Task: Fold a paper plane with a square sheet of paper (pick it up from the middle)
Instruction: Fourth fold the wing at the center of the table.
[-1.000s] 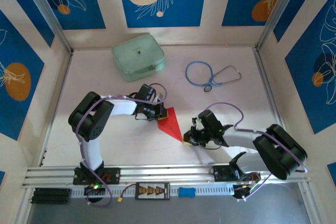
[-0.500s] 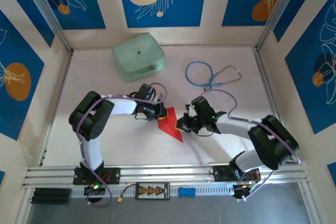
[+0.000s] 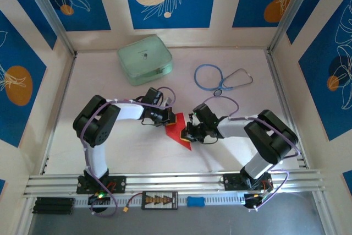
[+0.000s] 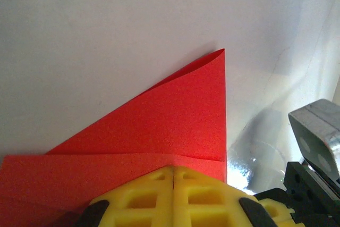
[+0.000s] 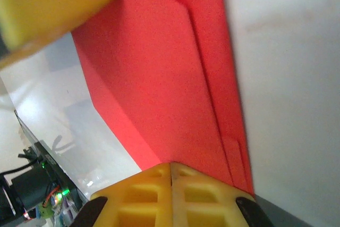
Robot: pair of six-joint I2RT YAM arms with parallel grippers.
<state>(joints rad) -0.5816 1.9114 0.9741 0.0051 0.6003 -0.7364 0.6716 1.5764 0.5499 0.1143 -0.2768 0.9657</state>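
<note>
"Toward the back left of the white tabletop [image 3: 93, 75], what sits there?"
"A pale green, rounded zip case [image 3: 144, 59], well apart from both arms."
"And nearer, moving rightward?"
"The left gripper [image 3: 171, 120] reaches in from the left. In its wrist view the yellow fingers [image 4: 143, 198] are pressed flat together. The seam between them has no gap and nothing is pinched in it. Their tips lie over the near edge of a thin bright red sheet of paper [image 4: 175, 115]."
"Where does that paper lie?"
"Flat on the middle of the table, between the two grippers. It is folded: a triangular flap rises to a point above a straight red band. From above it is a small pointed shape with its tip toward the near edge."
"And the other arm?"
"The right gripper [image 3: 190, 132] comes in from the right and meets the paper's right side. Its yellow fingers [image 5: 204, 198] are closed tight as well, gripping nothing, with their tips over layered red paper whose creases run lengthwise. A blurred yellow finger of the left gripper shows in the upper left corner of that view."
"Anything farther right?"
"A blue-tubed stethoscope [image 3: 220, 78] lies looped at the back right, well apart from the paper"
</note>
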